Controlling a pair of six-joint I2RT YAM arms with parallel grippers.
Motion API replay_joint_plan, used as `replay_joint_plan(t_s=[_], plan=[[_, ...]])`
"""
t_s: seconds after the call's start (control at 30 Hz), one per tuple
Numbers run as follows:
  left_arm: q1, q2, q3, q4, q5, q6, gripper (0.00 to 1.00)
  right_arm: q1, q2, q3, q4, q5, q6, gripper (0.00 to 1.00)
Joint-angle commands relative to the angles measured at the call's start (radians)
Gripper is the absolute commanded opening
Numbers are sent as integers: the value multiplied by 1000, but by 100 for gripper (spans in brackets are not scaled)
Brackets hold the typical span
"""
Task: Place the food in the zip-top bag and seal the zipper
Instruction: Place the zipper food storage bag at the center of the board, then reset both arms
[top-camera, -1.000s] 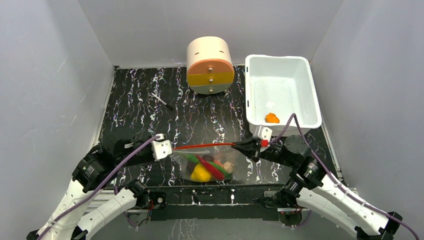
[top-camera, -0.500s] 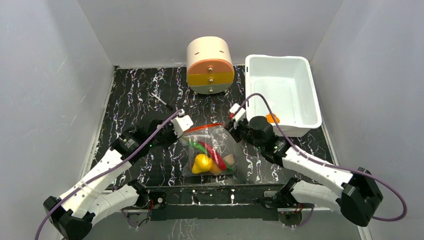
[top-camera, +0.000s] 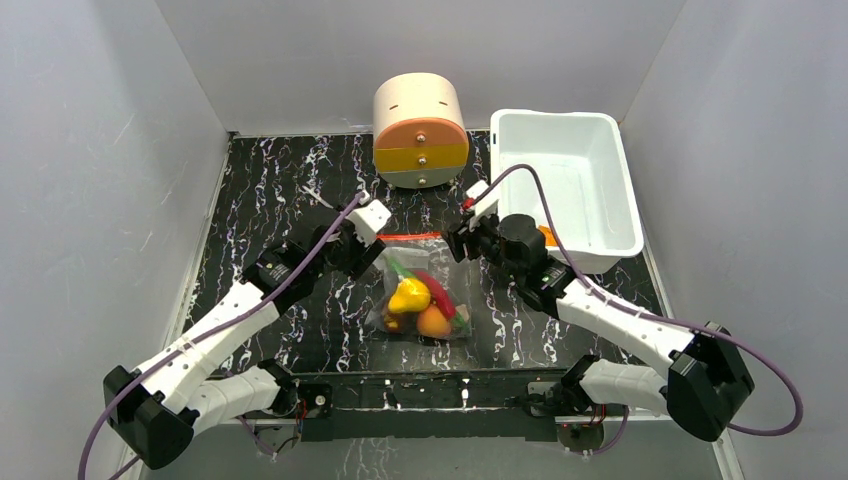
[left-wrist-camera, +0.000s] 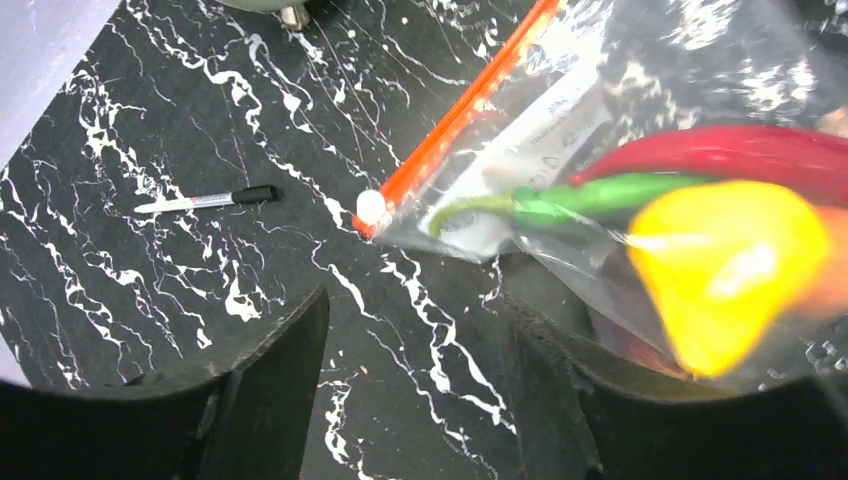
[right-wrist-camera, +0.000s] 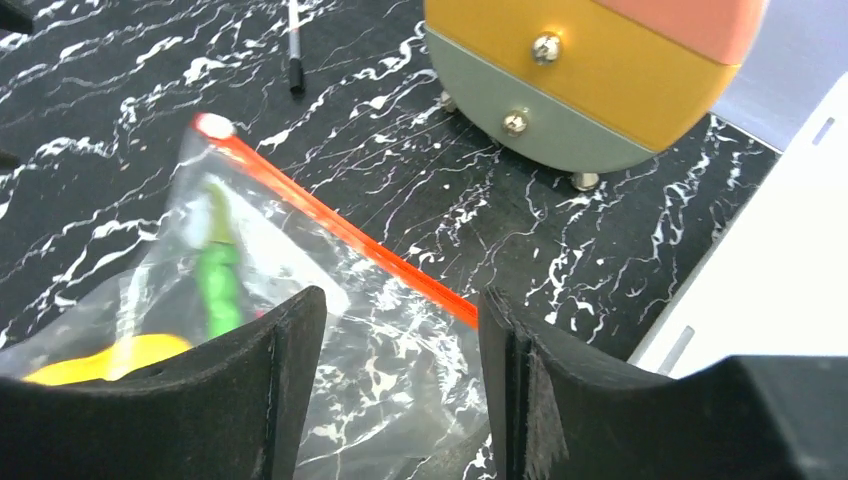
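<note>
The zip-top bag is falling toward the black marbled table, with its orange-red zipper along the far edge. Inside it I see a yellow bell pepper, an orange fruit, a red chili and a green chili. My left gripper stands open just left of the zipper's left end, with only table between its fingers. My right gripper is open over the bag's right corner, the zipper just beyond its fingertips. Another orange piece lies in the white tub.
The white tub stands at the back right, close beside my right arm. A round drum with orange, yellow and grey bands sits at the back centre. A small pen lies to the back left.
Both grippers held the zipper ends stretched near the front edge, carried the bag farther back, and have now let go and opened. The bag is still falling toward the table.
</note>
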Motion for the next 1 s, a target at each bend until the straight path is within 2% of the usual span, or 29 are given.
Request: replay_joint_plan(t_s=[0.0,0.07,0.13,0.2,0.4,0.57,0.73,0.97], plan=[[5,-22,88,32,-10,-64,68,0,-80,58,12,123,73,58],[5,-29,117,21,18,-97,78,0,-115,70,-40,186,128,64],[5,-37,138,9,28,-140,97,0,-151,97,-112,217,175,76],[5,-38,162,-15,14,-210,99,-1,-190,118,-171,224,221,97],[5,-30,269,-121,-150,-505,98,0,-287,190,-377,197,384,98],[5,-43,308,-190,-254,-691,98,0,-327,223,-548,293,600,98],[5,-107,288,-209,-235,-737,98,0,-345,300,-726,317,688,98],[5,-251,187,-163,-262,-792,98,0,-428,309,-760,285,725,98]])
